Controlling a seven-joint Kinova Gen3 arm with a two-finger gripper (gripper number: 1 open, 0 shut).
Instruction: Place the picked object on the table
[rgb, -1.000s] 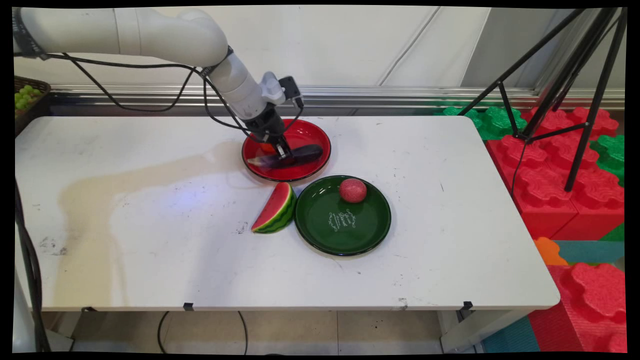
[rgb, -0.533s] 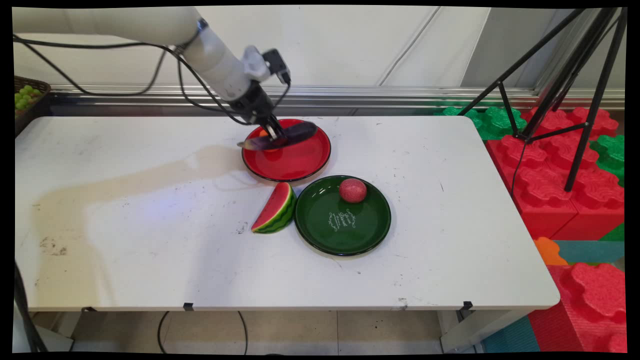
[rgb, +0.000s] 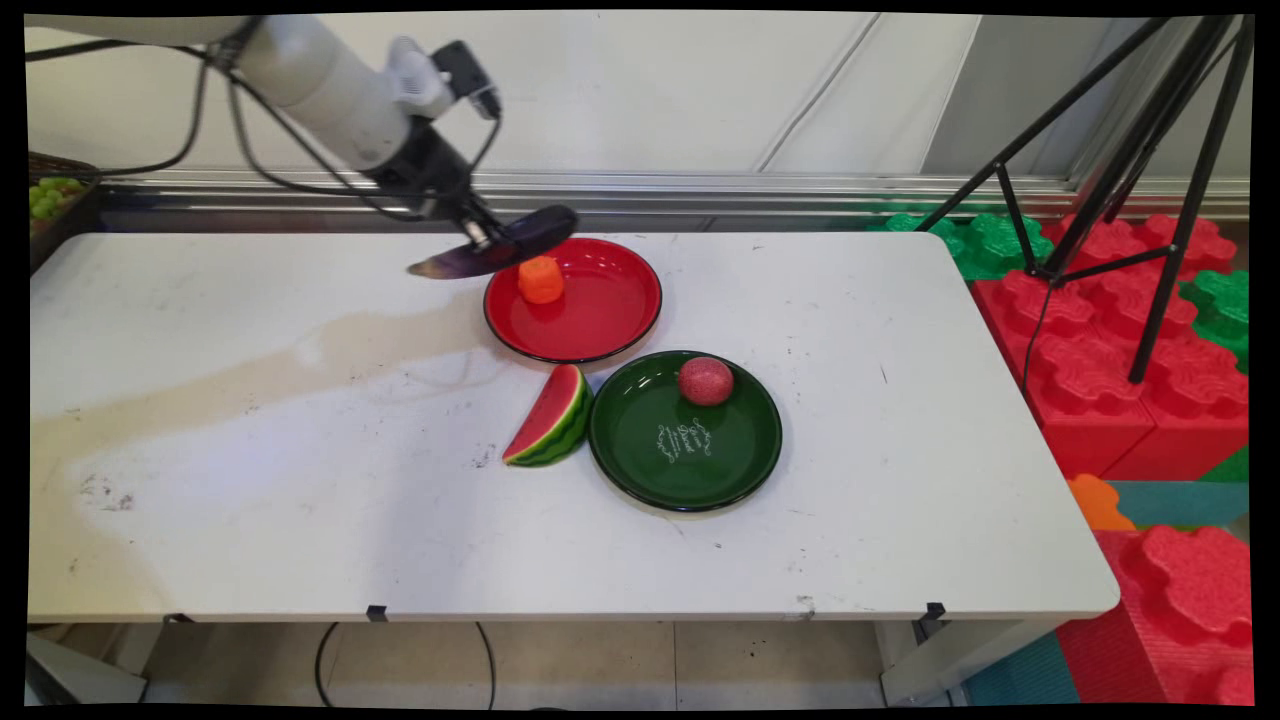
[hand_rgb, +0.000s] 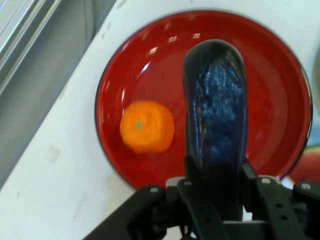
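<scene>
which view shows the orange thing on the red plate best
The hand view: the orange fruit lies unobstructed on the red plate, seen from above. The main view shows it smaller, side-on, just beneath the eggplant held by the gripper.

The black two-finger gripper (rgb: 478, 236), clamped on the dark purple eggplant (rgb: 492, 252), has lifted it off the round red plate (rgb: 610, 305) where it lay a second ago. Gripper and eggplant have risen and swung left, so the eggplant now hangs in the air over the plate's far left rim and the white table (rgb: 300, 450). The small orange fruit (rgb: 541, 279), earlier hidden behind the gripper, now shows on the plate.
</scene>
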